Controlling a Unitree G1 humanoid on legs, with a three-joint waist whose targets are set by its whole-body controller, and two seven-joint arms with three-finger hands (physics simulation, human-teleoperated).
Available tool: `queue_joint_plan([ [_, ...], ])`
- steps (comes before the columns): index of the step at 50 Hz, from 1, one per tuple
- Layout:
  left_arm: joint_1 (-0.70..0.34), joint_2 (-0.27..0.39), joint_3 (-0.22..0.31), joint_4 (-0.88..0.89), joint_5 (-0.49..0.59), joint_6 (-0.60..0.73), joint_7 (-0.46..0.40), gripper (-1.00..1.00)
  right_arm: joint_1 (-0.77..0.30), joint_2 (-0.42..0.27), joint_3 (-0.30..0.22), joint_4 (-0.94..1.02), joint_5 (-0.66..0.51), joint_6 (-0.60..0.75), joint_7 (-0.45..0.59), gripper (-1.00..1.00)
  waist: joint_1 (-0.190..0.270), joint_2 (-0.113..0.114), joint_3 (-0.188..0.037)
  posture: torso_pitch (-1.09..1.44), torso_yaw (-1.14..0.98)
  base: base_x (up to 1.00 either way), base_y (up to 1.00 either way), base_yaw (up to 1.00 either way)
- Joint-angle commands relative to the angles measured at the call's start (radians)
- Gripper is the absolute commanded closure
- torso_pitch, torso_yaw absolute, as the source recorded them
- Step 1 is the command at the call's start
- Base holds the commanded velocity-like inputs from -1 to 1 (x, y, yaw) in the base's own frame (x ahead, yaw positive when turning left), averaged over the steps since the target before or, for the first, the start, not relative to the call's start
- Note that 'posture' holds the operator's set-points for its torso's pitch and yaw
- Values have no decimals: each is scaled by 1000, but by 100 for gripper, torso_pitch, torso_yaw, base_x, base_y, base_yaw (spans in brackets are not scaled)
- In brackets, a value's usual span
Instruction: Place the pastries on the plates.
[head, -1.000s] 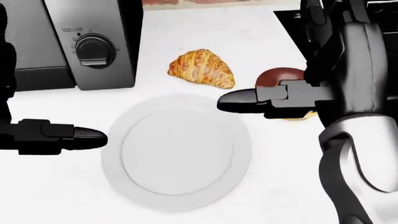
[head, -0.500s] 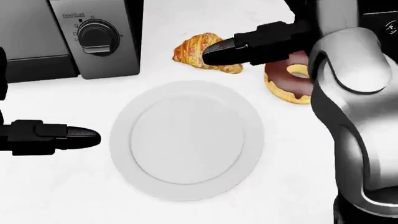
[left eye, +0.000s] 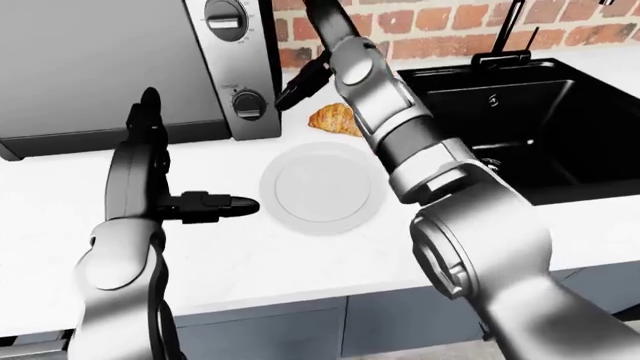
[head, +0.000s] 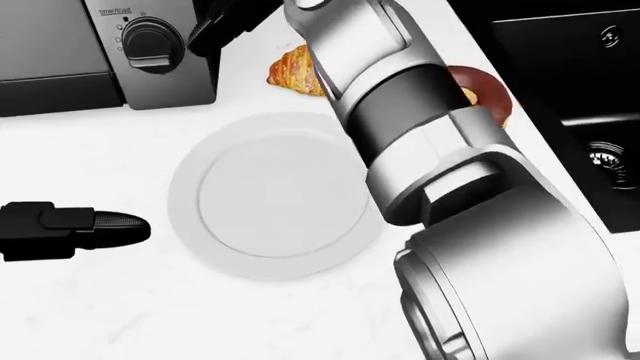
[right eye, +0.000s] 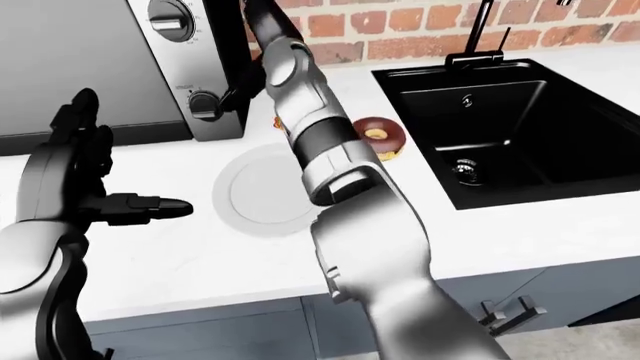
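Since half a second ago the right arm is swinging up and away: back then its dark fingers were sitting right over the croissant, and now the right hand (left eye: 300, 84) is reaching past it toward the toaster oven (left eye: 130, 67), up near the knobs. Whole head view is shifting too, so the camera is moving a bit, not the food.

Progress-wise, nothing is landing yet. The plate (head: 272, 193) is sitting bare on the white worktop (head: 120, 315), and I'm only seeing one plate in any view. The croissant (left eye: 336, 119) is lying on the worktop just above the plate in the left-eye view, apart from its rim. The donut (right eye: 378, 136) is lying to the plate's right, between it and the black sink (right eye: 500, 127), also not on anything. So both pastries are still waiting, basically zero done.

Hands: the right one is carrying nothing as far as I can tell, no pastry is hanging off it, and it's looking stretched out rather than pinched, though the fingers are dark against the oven so I can't tell the exact spread. The left hand (right eye: 125, 206) is hovering off to the plate's left, fingers spread, one pointing at the plate and the others sticking up, touching nothing.
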Motion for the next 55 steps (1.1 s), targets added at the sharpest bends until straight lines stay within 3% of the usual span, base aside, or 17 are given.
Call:
queue_joint_plan([
  [1, -18, 9, 10, -32, 5, -29, 6, -100, -26, -4, -5, -20, -15, -45, -35, -100, 0, 6, -25, 0, 0, 0, 0, 0],
  [14, -15, 8, 28, -28, -12, -31, 13, -100, 54, 38, 3, 30, -96, -41, -105, -100, 4, 12, -37, 0, 0, 0, 0, 0],
  [25, -33, 46, 35, -55, -12, 18, 1, -100, 48, 16, -32, 52, -105, -10, -174, -100, 6, 11, -52, 0, 0, 0, 0, 0],
  [48, -26, 54, 42, -76, 2, 24, -18, -100, 42, -5, -52, 67, -94, 76, -215, -100, 6, 6, -33, 0, 0, 0, 0, 0],
  [55, -43, 85, 38, -134, 19, 97, -49, -100, 40, -16, -60, 70, -90, 87, -229, -100, 4, 7, -28, 1, 0, 0, 0, 0],
])
